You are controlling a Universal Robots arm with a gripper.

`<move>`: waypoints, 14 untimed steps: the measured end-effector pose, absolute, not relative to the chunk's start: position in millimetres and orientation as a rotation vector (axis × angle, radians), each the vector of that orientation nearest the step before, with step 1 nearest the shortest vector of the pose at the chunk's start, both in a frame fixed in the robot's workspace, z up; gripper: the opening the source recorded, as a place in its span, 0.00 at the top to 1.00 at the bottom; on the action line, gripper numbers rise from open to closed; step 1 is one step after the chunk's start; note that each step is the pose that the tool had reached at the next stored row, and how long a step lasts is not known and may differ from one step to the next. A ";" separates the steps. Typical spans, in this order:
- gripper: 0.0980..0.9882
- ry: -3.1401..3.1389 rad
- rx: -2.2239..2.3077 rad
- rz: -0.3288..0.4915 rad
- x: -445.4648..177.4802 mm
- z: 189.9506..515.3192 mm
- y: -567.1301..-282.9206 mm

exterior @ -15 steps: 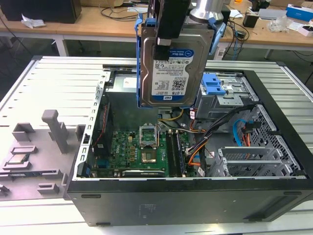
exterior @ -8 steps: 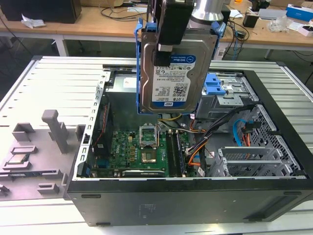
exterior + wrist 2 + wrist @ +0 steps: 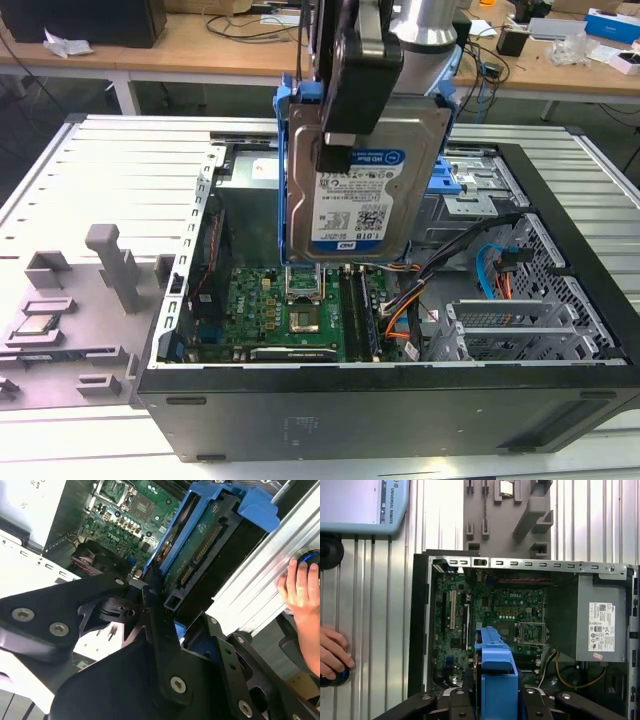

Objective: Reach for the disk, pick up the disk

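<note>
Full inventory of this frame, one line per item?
disk: 1, silver-grey with blue rails, held upright above the open case, clear of it
computer case: 1, black, lying open on the ribbed metal table
motherboard: 1, green, on the case floor
power supply: 1, grey, inside the case
fixture plate: 1, grey, on the table at the exterior view's left of the case
processor chip: 1, silver, seated in the fixture plate
wooden bench: 1, tan, behind the table
person's hand: 1, resting on a dark knob
end effector: 1, black, closed on the disk
</note>
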State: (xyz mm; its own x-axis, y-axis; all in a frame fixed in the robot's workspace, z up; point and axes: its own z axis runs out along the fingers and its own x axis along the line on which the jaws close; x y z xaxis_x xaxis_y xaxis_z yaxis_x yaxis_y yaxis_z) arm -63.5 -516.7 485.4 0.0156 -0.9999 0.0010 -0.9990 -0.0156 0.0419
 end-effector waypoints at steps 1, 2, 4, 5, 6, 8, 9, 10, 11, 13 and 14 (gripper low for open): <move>0.70 -2.182 2.217 -0.045 -63.4 481.3 -516.8; 0.70 -2.182 2.217 -0.045 -63.4 477.9 -517.0; 0.70 -2.182 2.217 -0.045 -63.3 472.0 -517.4; 0.70 -2.182 2.217 -0.045 -63.3 471.1 -517.7; 0.70 -2.182 2.217 -0.045 -63.2 470.3 -519.8; 0.70 -2.182 2.217 -0.045 -63.3 469.6 -526.8; 0.70 -2.182 2.216 -0.045 -63.3 469.4 -529.8; 0.70 -2.182 2.216 -0.045 -63.3 469.2 -533.7; 0.70 -2.182 2.216 -0.045 -63.3 469.0 -536.3; 0.70 -2.182 2.216 -0.045 -63.3 468.4 -545.3; 0.70 -2.182 2.216 -0.045 -63.4 468.3 -548.1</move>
State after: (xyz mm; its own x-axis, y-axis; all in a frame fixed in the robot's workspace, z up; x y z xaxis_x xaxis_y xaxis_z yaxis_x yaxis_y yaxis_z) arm -63.4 -548.1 468.3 0.0156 -0.9999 0.0010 -0.9990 -0.0156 0.0424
